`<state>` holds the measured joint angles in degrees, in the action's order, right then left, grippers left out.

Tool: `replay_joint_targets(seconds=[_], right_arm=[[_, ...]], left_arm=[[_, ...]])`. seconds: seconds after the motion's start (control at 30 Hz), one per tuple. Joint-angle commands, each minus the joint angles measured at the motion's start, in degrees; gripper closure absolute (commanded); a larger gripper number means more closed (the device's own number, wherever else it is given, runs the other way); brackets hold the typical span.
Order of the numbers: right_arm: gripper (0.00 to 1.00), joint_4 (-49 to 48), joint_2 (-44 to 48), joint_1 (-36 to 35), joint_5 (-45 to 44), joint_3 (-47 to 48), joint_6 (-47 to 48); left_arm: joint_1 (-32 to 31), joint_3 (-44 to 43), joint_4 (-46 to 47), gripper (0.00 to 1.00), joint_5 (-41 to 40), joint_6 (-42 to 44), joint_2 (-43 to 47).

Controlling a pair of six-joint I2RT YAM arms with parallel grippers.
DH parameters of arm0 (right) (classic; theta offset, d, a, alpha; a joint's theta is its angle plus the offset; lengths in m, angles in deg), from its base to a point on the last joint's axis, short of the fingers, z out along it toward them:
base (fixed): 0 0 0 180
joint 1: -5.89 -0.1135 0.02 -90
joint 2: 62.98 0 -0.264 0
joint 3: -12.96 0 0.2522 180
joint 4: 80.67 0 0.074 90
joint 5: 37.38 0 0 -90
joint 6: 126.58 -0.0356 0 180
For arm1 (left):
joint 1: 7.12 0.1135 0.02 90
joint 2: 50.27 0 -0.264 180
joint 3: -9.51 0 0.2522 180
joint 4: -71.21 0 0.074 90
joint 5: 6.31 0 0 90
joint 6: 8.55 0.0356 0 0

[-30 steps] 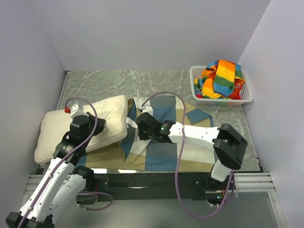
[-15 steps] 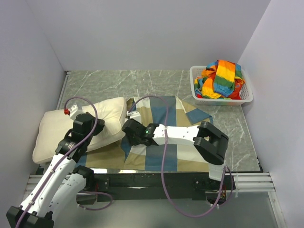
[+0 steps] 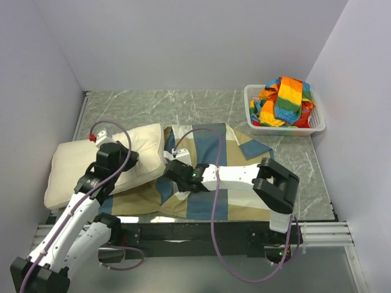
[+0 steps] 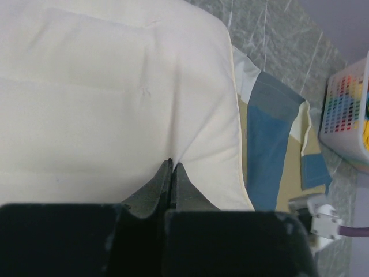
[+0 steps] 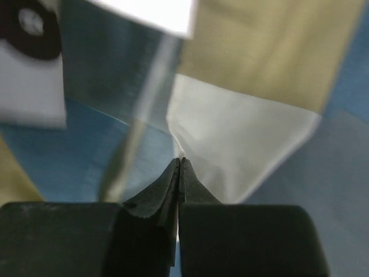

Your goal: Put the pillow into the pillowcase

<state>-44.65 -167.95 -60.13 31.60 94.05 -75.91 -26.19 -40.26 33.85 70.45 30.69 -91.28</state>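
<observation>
barely begun: the pillow [image 3: 104, 160] lies outside the pillowcase [image 3: 203, 206], one edge resting on it, both on the worktop [image 3: 153, 107]; left end effector [image 4: 172, 168] clamped on pillow fabric, right end effector [image 5: 180, 164] clamped on pillowcase cloth; opening and stuffing remain

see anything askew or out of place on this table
Nothing is damaged or spilled. The blue, tan and off-white fabric pillowcase lies rumpled, its far right corner folded over, and the plump cream-white pillow overlaps its left edge.
</observation>
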Motion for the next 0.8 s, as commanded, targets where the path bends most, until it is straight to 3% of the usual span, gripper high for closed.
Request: replay_joint_targets(seconds=[0.0, 0.27, 0.37, 0.53, 0.57, 0.67, 0.77], right_arm=[[1.00, -0.6, 9.4, -0.3, -6.9, -4.3, -4.8], [1.00, -4.9, 19.0, -0.4, -9.7, -15.1, -10.1], [1.00, -5.7, 20.0, -0.5, -10.5, -17.4, -12.0], [1.00, -6.3, 20.0, -0.4, -11.0, -18.9, -13.0], [1.00, -6.7, 19.9, -0.5, -10.8, -19.1, -12.9], [1.00, -8.3, 18.7, -0.6, -9.6, -19.2, -12.3], [1.00, -9.4, 17.9, -0.4, -8.8, -18.7, -11.5]], left_arm=[[-0.4, -3.2, 8.9, 0.99, 9.3, 6.5, -2.0], [-12.5, -1.5, 8.0, 0.99, 5.6, 7.5, -1.0], [-14.8, 4.3, 8.9, 0.99, 6.4, 3.2, -0.6], [-16.9, 10.5, 3.7, 0.96, 0.1, -5.3, 1.6], [-16.9, 10.3, 3.1, 0.91, -0.5, -5.7, 2.2], [-17.0, 6.8, 1.3, 0.46, -3.4, -4.1, 3.2], [-17.0, -0.3, -1.1, 0.29, -6.8, -1.0, -1.4]])
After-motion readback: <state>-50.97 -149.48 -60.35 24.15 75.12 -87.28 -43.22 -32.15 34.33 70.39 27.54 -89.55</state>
